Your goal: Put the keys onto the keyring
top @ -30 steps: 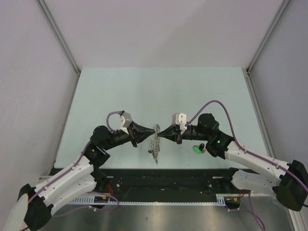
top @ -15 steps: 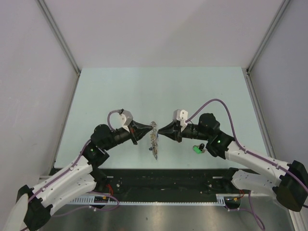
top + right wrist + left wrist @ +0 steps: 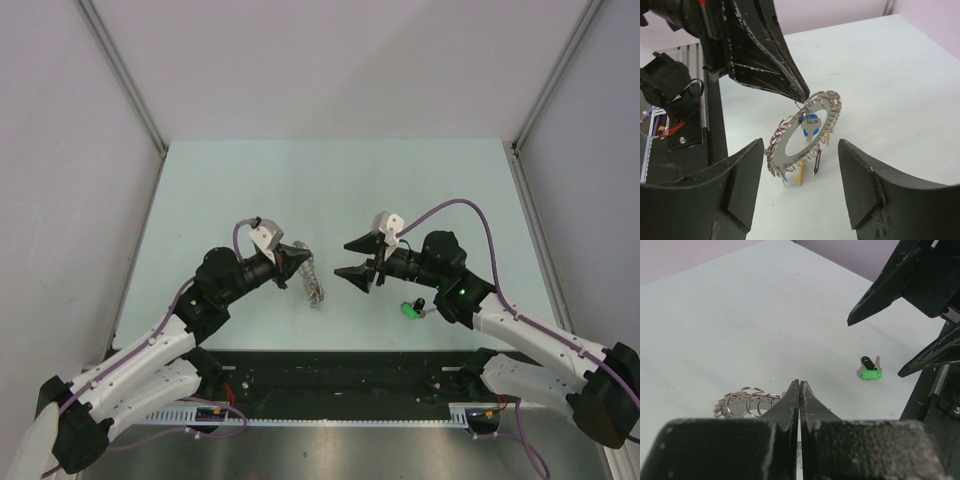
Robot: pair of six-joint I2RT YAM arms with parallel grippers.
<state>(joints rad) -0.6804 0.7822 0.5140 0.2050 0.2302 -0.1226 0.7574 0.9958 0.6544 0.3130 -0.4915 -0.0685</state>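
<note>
Nearest to the arm bases, a small loose key with a green plastic head (image 3: 408, 311), together with a black-headed one, lies flat on the pale green table (image 3: 330, 180), just beside the right arm. In my judgement it lies there because it is not yet on the ring, and it is the next thing to fetch.

A little farther, the left gripper (image 3: 298, 252) is clenched on one wire loop at the rim of the large round grey-silver metal keyring (image 3: 314, 283), so the ring hangs tilted below its tips. Held like this, by the edge only, the ring's face and its other loops are free for the second arm. A blue-headed key (image 3: 810, 121) and some yellow and black ones already dangle from it. I cannot tell if the lowest ones touch the table.

The right gripper (image 3: 347, 258) faces the ring, a little apart from it, with its jaws spread and holding nothing.
</note>
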